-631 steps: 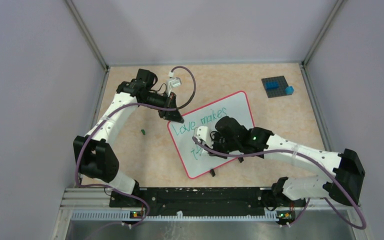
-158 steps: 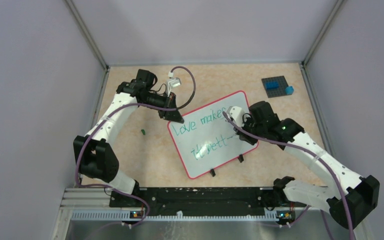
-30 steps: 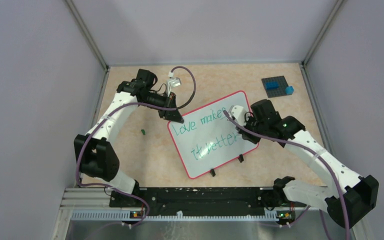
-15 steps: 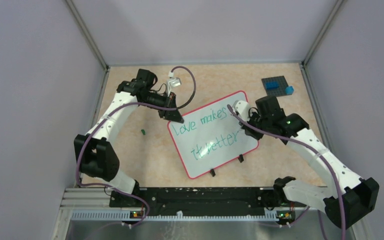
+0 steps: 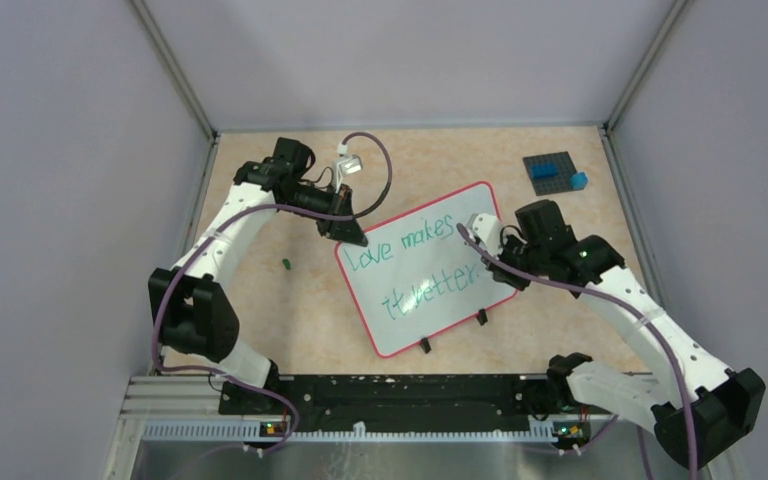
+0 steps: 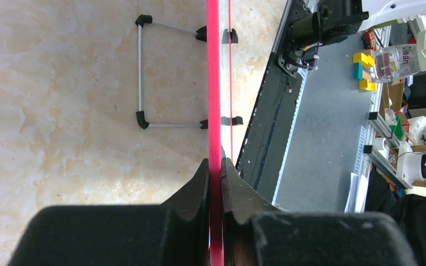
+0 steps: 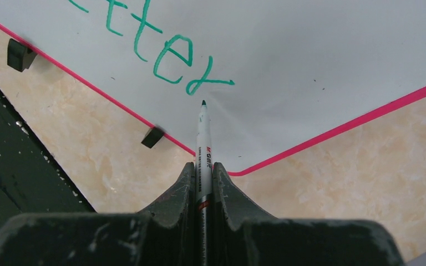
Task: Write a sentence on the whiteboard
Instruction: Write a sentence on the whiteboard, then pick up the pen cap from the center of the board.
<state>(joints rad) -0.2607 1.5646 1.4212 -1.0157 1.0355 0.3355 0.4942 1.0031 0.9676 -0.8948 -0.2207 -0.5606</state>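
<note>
- Top external view: a marbled beige table carries everything, with both arms bolted at its near edge.
- The left arm reaches to the far left; the right arm bends in from the right.
- The whiteboard lies near the table's middle, turned at an angle. It has a pink frame and small black feet along its near edge. Green writing on it reads "Love makes it better".
- The left claw is clamped on the board's pink edge at its far left corner.
- The right claw is closed on a marker. The tip points at the board just beside the tail of the last letter; whether it touches cannot be told.
- A dark studded plate with a blue block sits far right, well apart from the board.
- A small green bit lies left of the board.
</note>
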